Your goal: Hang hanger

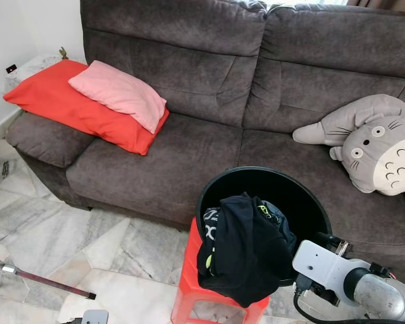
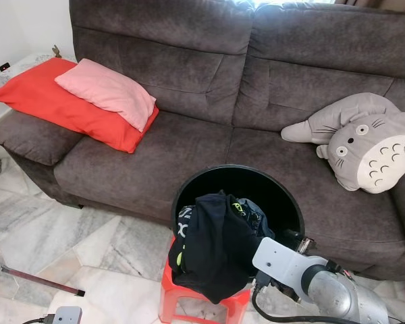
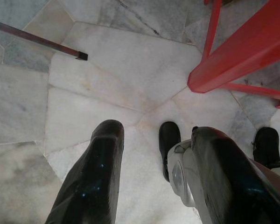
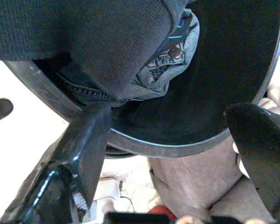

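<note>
A round black basket (image 1: 293, 192) stands on a red plastic stool (image 1: 187, 287) in front of the sofa. Dark clothes (image 1: 246, 250) fill it, and a black garment hangs over its front rim. My right arm (image 1: 354, 280) reaches the basket's right rim from low down. In the right wrist view my right gripper (image 4: 177, 122) is open, with one finger (image 4: 86, 140) against the rim under the clothes (image 4: 107, 42) and the other reaching over the rim. My left gripper (image 3: 157, 132) hangs open over the marble floor beside the stool's legs (image 3: 238, 60). I can make out no hanger.
A dark grey sofa (image 1: 189, 145) spans the back, with a red cushion (image 1: 67, 101), a pink pillow (image 1: 121, 91) and a grey plush toy (image 1: 374, 145). A dark red rod with a black tip (image 1: 50, 282) lies low over the marble floor at the left.
</note>
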Robot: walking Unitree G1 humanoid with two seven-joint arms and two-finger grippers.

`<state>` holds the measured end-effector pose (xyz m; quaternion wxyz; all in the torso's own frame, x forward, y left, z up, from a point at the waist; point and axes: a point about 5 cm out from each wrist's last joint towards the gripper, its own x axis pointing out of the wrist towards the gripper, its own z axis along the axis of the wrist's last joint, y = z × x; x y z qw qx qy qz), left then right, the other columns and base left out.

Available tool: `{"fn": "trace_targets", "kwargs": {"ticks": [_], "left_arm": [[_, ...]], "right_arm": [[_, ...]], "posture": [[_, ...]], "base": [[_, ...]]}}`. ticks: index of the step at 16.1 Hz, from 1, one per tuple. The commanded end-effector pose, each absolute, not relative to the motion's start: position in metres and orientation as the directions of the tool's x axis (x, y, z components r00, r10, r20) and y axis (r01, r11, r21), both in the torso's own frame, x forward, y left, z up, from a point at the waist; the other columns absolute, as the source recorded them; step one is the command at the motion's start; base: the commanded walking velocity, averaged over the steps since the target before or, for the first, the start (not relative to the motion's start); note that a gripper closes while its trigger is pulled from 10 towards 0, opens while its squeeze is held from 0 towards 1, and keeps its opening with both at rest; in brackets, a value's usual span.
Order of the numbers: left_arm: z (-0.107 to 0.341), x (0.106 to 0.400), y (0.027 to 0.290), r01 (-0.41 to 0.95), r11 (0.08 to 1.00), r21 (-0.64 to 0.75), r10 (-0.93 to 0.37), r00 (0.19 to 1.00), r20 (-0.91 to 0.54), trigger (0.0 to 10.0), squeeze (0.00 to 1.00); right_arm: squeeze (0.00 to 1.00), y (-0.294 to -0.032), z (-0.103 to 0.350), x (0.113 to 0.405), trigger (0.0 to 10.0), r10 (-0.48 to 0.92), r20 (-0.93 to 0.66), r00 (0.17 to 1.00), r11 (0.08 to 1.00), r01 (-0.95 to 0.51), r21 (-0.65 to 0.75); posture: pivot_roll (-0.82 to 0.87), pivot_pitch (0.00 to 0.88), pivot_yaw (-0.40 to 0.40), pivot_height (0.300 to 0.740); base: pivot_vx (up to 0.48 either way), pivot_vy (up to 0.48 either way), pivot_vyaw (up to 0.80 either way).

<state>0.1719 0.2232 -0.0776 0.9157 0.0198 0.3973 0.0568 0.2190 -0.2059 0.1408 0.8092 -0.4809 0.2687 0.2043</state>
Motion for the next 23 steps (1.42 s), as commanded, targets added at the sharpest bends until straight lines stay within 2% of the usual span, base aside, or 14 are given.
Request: {"fn": "trace_targets", "kwargs": {"ticks": [1, 9, 18, 23], "left_arm": [[-0.084, 0.160, 0.224, -0.094, 0.993, 0.078, 0.120, 0.640, -0.759, 10.0, 0.00], [-0.083, 0.160, 0.224, -0.092, 0.993, 0.076, 0.118, 0.640, -0.760, 10.0, 0.00], [-0.084, 0.159, 0.225, -0.095, 0.992, 0.077, 0.120, 0.636, -0.763, 10.0, 0.00], [-0.084, 0.159, 0.225, -0.095, 0.992, 0.079, 0.122, 0.637, -0.761, 10.0, 0.00]], "right_arm": [[0.00, -0.206, 0.141, 0.220, 10.0, 0.065, -0.624, 0.778, 0.448, -0.582, -0.679], [0.00, -0.199, 0.144, 0.227, 10.0, 0.113, -0.599, 0.793, 0.481, -0.571, -0.665], [0.00, -0.205, 0.130, 0.216, 10.0, 0.090, -0.697, 0.711, 0.432, -0.659, -0.616], [0.00, -0.202, 0.138, 0.232, 10.0, 0.090, -0.584, 0.807, 0.485, -0.548, -0.682]], "posture": [[-0.08, 0.165, -0.035, 0.740], [-0.08, 0.171, -0.031, 0.740], [-0.08, 0.172, -0.034, 0.740], [-0.08, 0.167, -0.032, 0.740]], "base": [[0.000, 0.000, 0.00], [0.000, 0.000, 0.00], [0.000, 0.000, 0.00], [0.000, 0.000, 0.00]]}}
